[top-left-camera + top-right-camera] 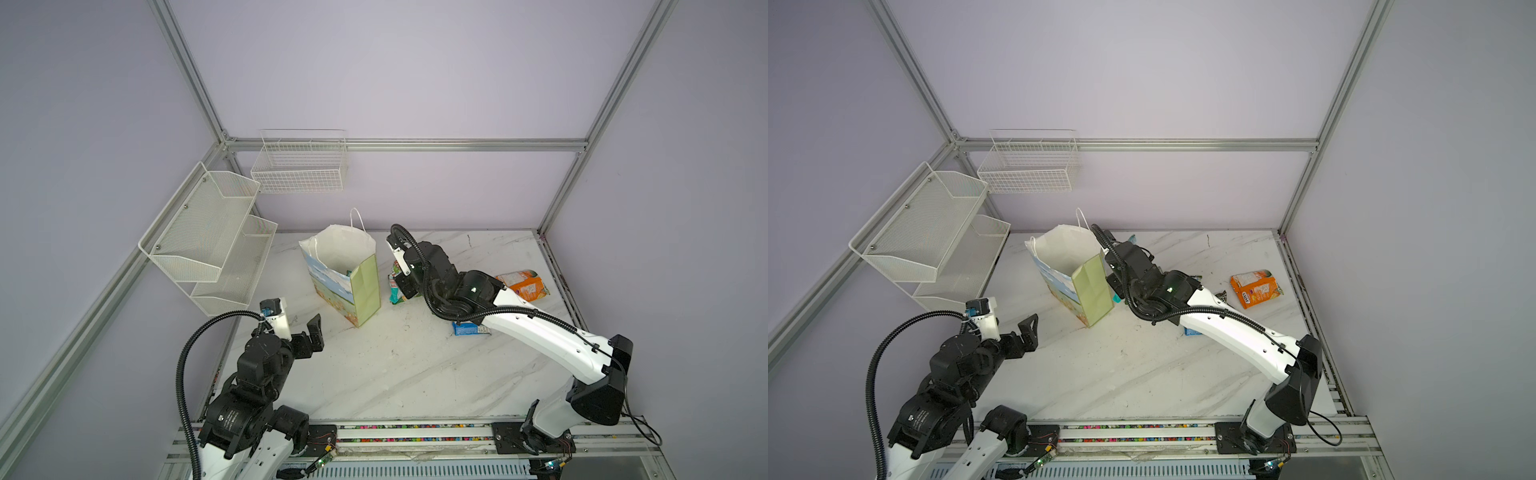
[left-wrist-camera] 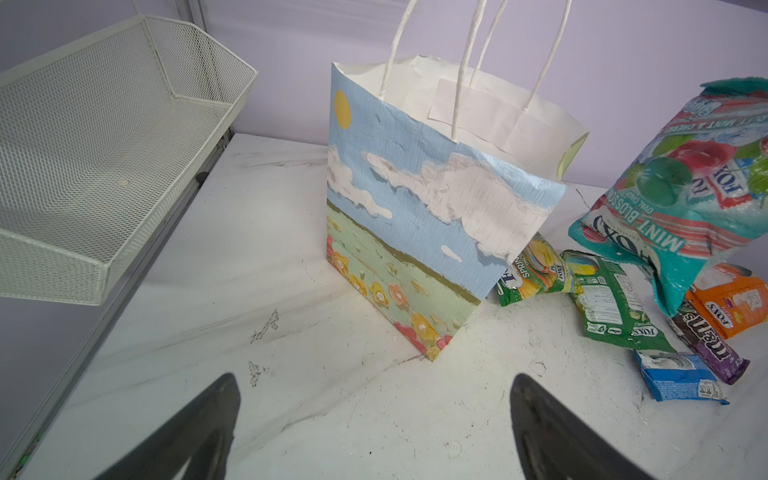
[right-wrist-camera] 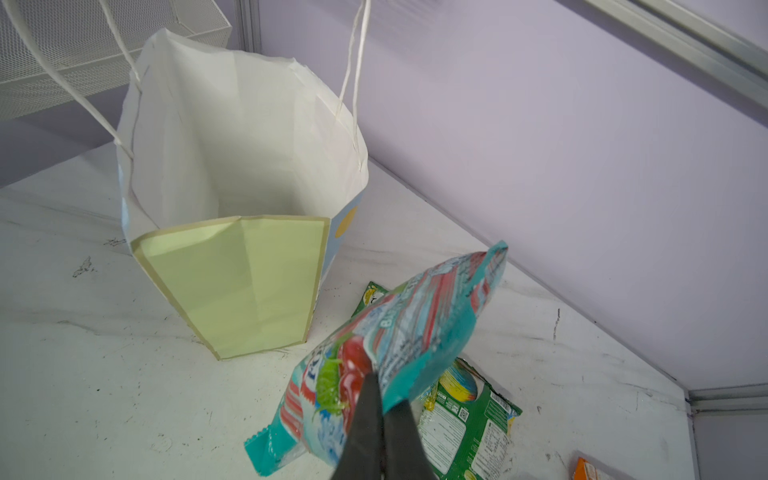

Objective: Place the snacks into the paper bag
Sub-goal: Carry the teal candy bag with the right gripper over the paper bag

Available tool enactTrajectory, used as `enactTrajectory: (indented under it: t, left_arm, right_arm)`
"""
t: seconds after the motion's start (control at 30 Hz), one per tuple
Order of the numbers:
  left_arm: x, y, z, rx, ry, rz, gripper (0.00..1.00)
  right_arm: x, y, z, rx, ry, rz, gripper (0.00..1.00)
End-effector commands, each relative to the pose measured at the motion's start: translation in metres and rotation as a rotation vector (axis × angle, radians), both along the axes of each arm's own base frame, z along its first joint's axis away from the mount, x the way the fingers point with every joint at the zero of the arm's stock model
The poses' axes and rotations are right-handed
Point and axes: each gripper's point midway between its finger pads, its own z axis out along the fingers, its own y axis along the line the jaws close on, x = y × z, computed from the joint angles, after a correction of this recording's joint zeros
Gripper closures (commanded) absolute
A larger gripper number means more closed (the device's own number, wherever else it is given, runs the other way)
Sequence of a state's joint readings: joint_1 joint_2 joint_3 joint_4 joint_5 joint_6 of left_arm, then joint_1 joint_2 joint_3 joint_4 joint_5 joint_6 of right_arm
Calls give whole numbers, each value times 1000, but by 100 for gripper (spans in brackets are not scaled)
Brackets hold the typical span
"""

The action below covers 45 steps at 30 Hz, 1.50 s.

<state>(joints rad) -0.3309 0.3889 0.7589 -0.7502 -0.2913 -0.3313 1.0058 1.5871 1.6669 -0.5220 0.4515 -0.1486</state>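
- In a top view the paper bag stands upright on the counter, mouth open. The right claw hangs just beside the bag's green side, pinching a teal packet. The left claw is spread and empty, near the bag's painted face. An orange packet and a small blue packet lie apart on the counter.
- In the left wrist view the teal packet hangs off the counter. Under it lie two green packets and a purple bar, none bagged yet.
- In the right wrist view the jaws are pressed on the packet's edge, and the bag's rim stands higher than the packet. The step looks like the carry. Next, probably raise the packet over the rim, clear of the string handles, centre it over the mouth, then release.
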Motion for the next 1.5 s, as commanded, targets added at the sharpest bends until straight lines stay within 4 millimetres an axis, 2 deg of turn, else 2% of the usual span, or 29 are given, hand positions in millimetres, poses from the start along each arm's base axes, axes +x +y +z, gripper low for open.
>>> enactTrajectory:
  t: [0.0, 0.3, 0.5, 0.73, 1.47]
  left_arm:
    - [2, -3, 0, -12, -9, -11, 0]
    - [2, -3, 1, -12, -13, -8, 0]
    - [2, -3, 1, -13, -13, -7, 0]
    - [1, -3, 2, -14, -17, -9, 0]
    - [1, -3, 1, -14, -15, -8, 0]
  right_arm:
    - [1, -1, 20, -45, -73, -22, 100]
    - [-10, 12, 38, -104, -145, -10, 100]
    - [-24, 21, 59, -105, -216, 3, 100]
    - [-37, 31, 74, -126, -273, 13, 100]
    - [-62, 43, 125, -115, -454, 8, 100]
